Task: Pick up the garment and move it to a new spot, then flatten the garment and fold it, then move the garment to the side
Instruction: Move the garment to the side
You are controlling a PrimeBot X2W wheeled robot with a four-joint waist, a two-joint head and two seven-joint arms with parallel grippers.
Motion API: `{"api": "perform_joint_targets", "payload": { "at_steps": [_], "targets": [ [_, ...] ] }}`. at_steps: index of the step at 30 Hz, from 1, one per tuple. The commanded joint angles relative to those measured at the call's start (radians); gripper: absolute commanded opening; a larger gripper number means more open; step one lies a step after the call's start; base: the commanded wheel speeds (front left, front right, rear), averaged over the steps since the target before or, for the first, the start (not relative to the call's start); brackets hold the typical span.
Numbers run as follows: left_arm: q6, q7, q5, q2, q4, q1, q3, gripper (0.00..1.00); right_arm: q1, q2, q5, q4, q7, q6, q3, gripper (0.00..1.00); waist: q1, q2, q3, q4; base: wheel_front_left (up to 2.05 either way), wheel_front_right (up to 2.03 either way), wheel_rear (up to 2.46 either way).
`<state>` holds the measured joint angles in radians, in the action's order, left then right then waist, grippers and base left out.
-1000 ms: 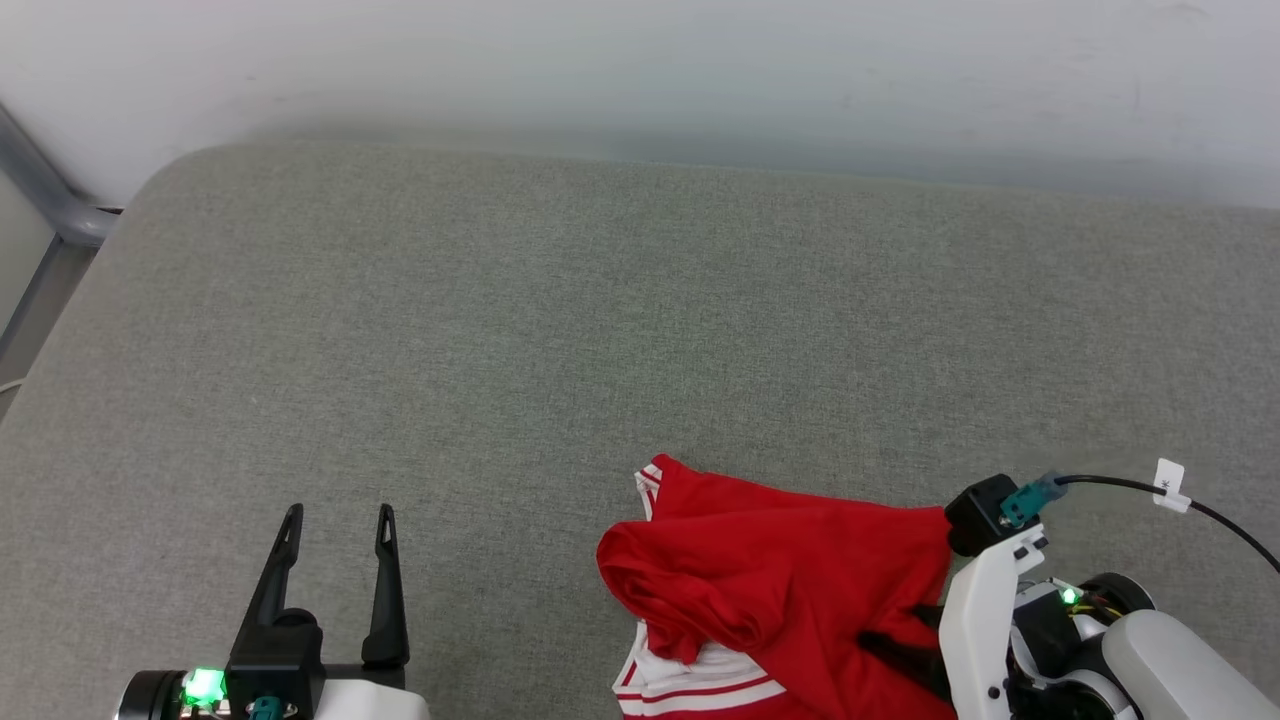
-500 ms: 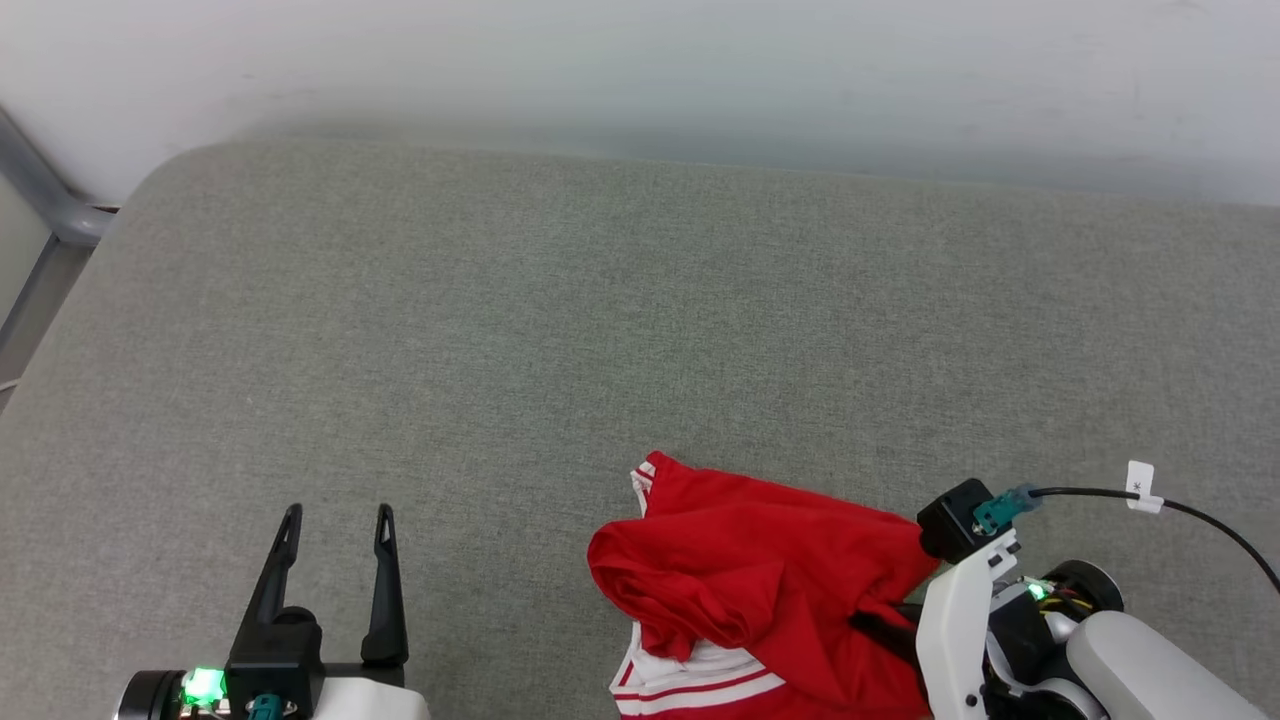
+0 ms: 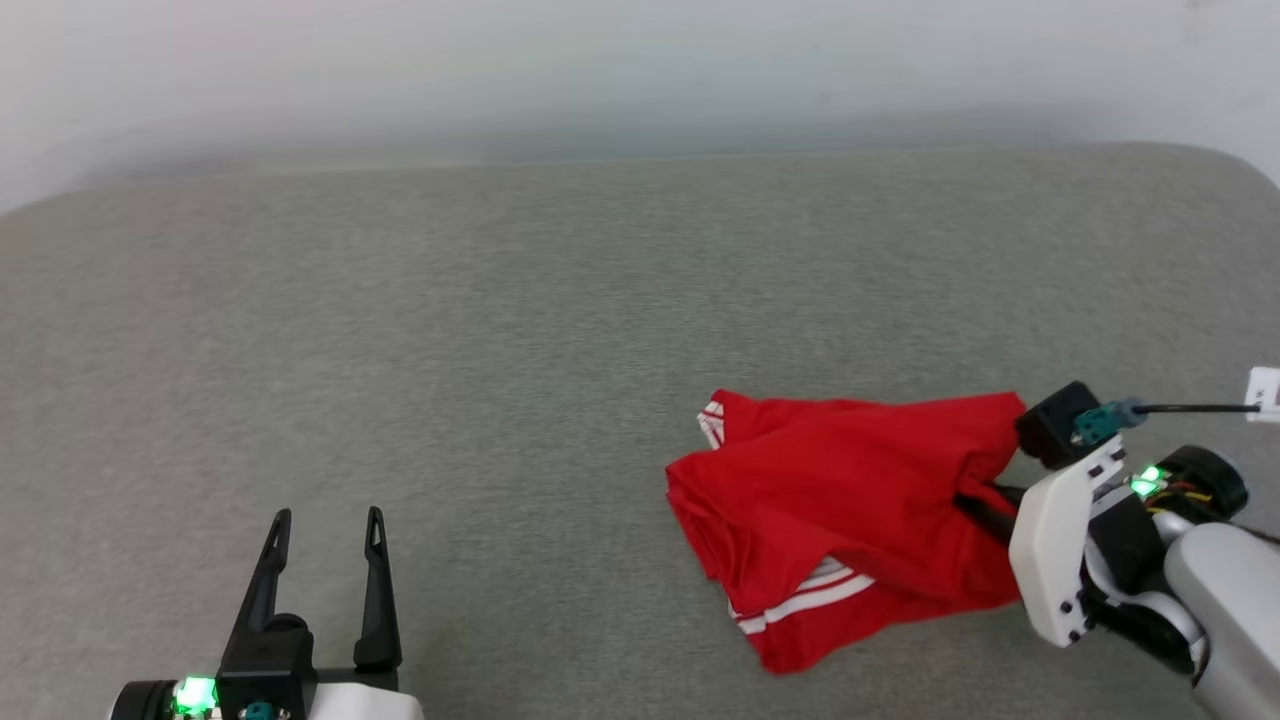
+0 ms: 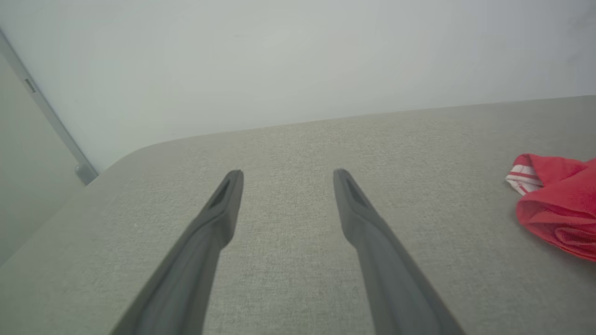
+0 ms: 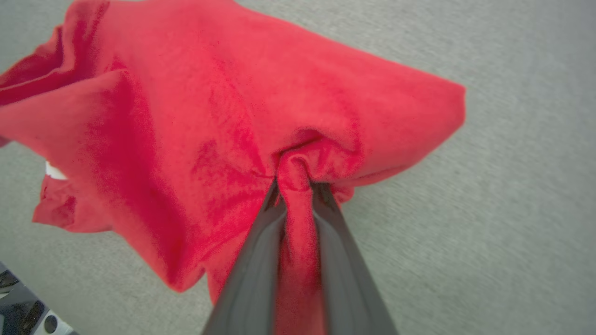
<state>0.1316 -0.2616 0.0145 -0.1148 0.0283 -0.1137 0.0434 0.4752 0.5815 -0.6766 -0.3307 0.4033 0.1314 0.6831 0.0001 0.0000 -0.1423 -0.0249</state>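
**Right wrist view: gripper clamped on a ridge of red cloth**

The right gripper [image 5: 298, 186] had its two dark fingers drawn close together, with a narrow ridge of the garment [image 5: 209, 116] pinched between them. Red cloth ran down the gap between the fingers and bunched up just past their tips. In the head view the right gripper [image 3: 975, 500] sat at the right end of the garment [image 3: 850, 490], its fingers mostly buried in the fabric.

The left gripper [image 3: 328, 515] stood with its fingers spread wide at the near left, holding nothing and touching nothing, well apart from the garment. Seen from the left wrist, the left gripper [image 4: 287, 173] had bare grey worktop [image 4: 288, 260] between its fingers.

The garment was crumpled and folded over itself, so sleeves and collar could not be told apart. Striped trim [image 3: 712, 422] showed at its far left corner and more white stripes along its near edge. In the left wrist view the garment [image 4: 558, 209] was cut off by the right edge. Whether its right end was lifted clear of the worktop [image 3: 500, 330] could not be told.

The garment lay on the right half of the worktop, nearer the front. Its long axis ran left to right, with the gathered end pointing right into the gripper and the loose, wider end pointing left.
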Motion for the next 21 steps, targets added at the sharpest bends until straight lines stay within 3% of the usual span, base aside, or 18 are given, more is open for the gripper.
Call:
{"api": "perform_joint_targets", "payload": {
  "at_steps": [1, 10, 21],
  "targets": [
    [0.0, -0.005, 0.002, -0.005, 0.004, 0.013, -0.005, 1.0, 0.026, 0.018, 0.009, 0.003, -0.01, -0.002, -0.006, 0.0, -0.0001, 0.0, -0.02, -0.076, 0.0, 0.0, 0.0],
    [-0.001, -0.004, -0.004, -0.034, 0.018, 0.047, -0.03, 1.0, 0.071, 0.066, 0.016, -0.01, -0.048, -0.002, -0.049, 0.0, -0.0001, 0.0, -0.067, -0.204, 0.0, 0.0, 0.0],
    [-0.011, -0.004, -0.02, -0.061, 0.05, 0.106, -0.022, 1.0, 0.158, 0.095, 0.06, -0.093, -0.106, -0.002, -0.16, 0.0, -0.0001, 0.0, -0.172, -0.194, 0.0, 0.0, 0.0]
  ]
}}
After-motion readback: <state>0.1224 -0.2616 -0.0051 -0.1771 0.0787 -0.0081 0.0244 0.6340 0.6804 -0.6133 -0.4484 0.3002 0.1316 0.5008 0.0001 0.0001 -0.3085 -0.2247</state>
